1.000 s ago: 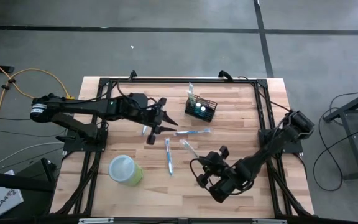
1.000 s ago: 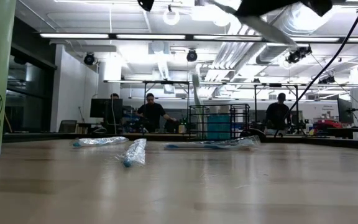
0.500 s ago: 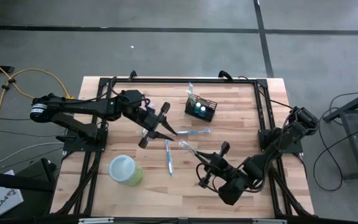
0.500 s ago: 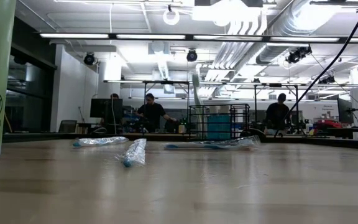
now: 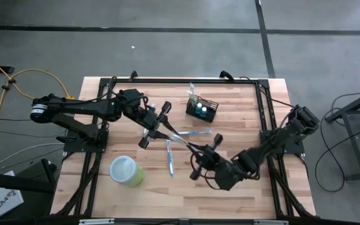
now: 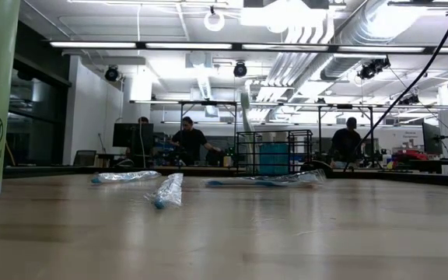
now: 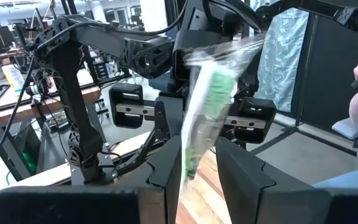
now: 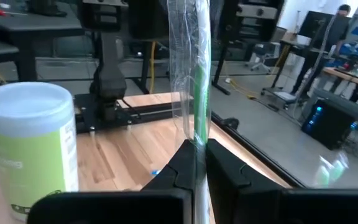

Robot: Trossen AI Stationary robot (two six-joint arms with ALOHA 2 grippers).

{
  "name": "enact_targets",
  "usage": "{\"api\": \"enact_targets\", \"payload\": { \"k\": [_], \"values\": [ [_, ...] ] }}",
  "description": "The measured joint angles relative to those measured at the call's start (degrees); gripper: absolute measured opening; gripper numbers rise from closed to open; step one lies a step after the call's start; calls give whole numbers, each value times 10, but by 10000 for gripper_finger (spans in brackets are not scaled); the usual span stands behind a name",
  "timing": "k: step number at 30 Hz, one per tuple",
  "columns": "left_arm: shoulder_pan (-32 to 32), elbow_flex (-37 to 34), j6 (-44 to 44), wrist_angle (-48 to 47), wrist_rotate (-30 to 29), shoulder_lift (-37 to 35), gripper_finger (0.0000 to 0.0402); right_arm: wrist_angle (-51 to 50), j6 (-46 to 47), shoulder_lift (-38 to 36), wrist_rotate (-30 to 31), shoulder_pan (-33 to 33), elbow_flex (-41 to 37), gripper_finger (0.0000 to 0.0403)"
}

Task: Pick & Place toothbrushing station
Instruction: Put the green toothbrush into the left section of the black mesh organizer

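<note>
A green toothbrush in a clear wrapper (image 5: 183,141) hangs over the table's middle, between my two grippers. My right gripper (image 5: 199,152) is shut on one end of it. My left gripper (image 5: 169,132) is open, and the toothbrush's other end (image 7: 199,134) lies in the gap between its fingers. The toothbrushing station, a small black wire basket (image 5: 202,108), stands on the table at the far right of centre and shows in the low view as the basket (image 6: 274,152). No gripper is near it. My left gripper: I cannot tell whether its fingers (image 7: 166,171) touch the wrapped toothbrush that lies between them. My right gripper pinches the wrapped toothbrush near one end (image 8: 196,138) between its two fingers, coming level from the table's near right. The toothbrush sticks out past the fingertips toward my left gripper, lifted clear of the table.
A light-green cup (image 5: 125,170) stands near the front left and shows in the right wrist view as the cup (image 8: 33,143). Wrapped toothbrushes lie on the table: one (image 5: 169,156) in the middle, one (image 5: 195,132) before the basket, one (image 5: 147,129) under my left arm.
My right gripper has risen and gone toward the table's middle and my left gripper, rolling as it went. It carries the wrapped toothbrush, whose free end now reaches between my left fingers. My left gripper has tipped up and turned toward the right gripper.
</note>
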Motion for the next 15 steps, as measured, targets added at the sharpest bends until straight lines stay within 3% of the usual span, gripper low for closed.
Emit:
{"api": "enact_targets", "payload": {
  "k": [15],
  "values": [
    [0, 0, 0, 28, 0, 0, 95, 46, -45, 0, -67, -42, 0, 10]
  ]
}}
